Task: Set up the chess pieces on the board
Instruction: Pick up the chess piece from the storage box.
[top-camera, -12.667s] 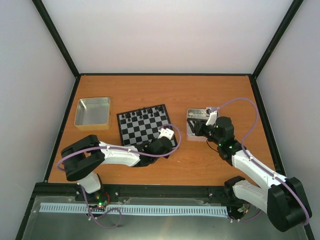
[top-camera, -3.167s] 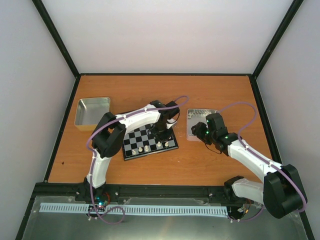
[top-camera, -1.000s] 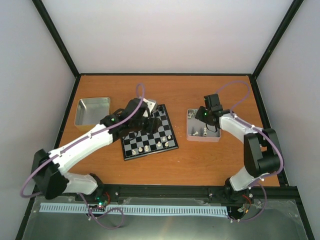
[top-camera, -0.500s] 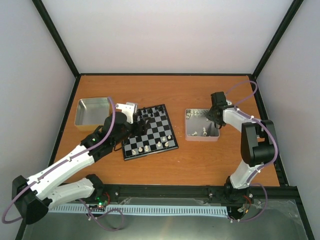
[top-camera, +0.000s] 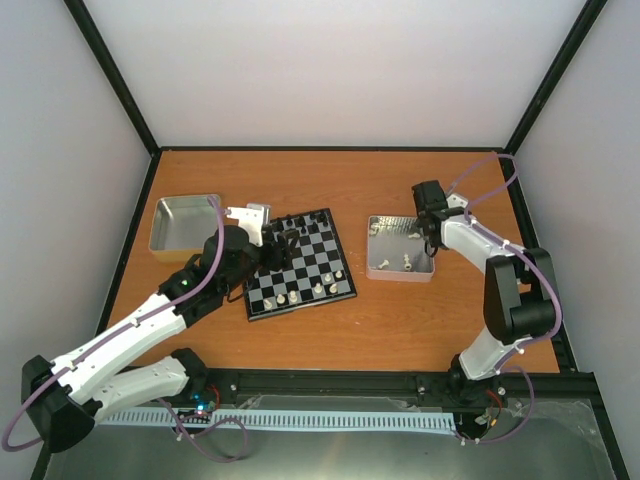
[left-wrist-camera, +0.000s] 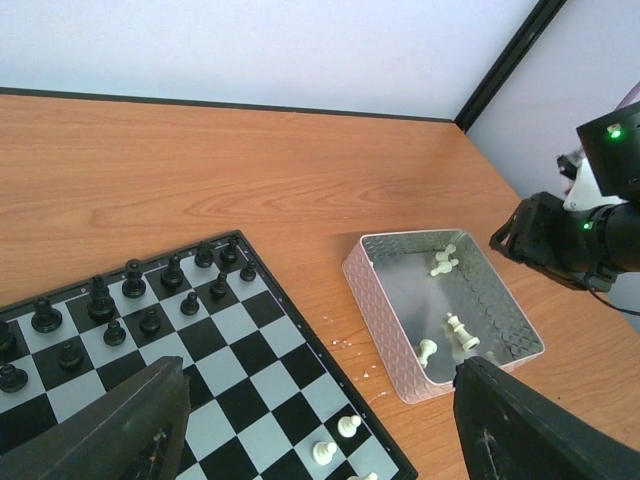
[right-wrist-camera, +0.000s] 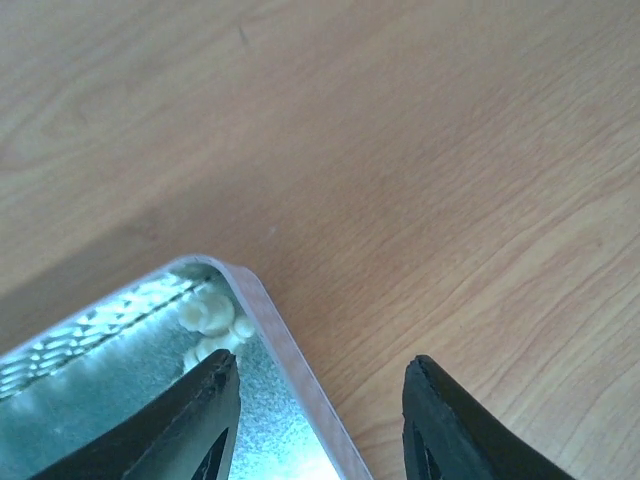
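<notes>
The board (top-camera: 312, 262) lies mid-table, black figures on its far rows. A few cream-white chess pieces (top-camera: 317, 291) stand along its near edge, also visible in the left wrist view (left-wrist-camera: 348, 426). More chess pieces (top-camera: 406, 262) lie in the silver tray (top-camera: 372, 262) to the right, with some tucked in its corner (right-wrist-camera: 210, 320). My left gripper (top-camera: 283, 243) hovers open over the board's left part, nothing between its fingers (left-wrist-camera: 110, 430). My right gripper (top-camera: 431, 232) is open, and its fingertips (right-wrist-camera: 195, 425) straddle the tray's far right corner rim (right-wrist-camera: 270, 320), holding nothing.
A second, bare silver tray (top-camera: 185, 225) sits at the far left of the table. Black frame rails edge the table. In the left wrist view the right arm (left-wrist-camera: 570, 240) hangs just beyond the tray's (left-wrist-camera: 375, 290) far side.
My left arm has drawn back and its gripper has shifted toward the board's left side. The right gripper has come down and across to the tray's far right corner. The tray has shifted slightly left.
</notes>
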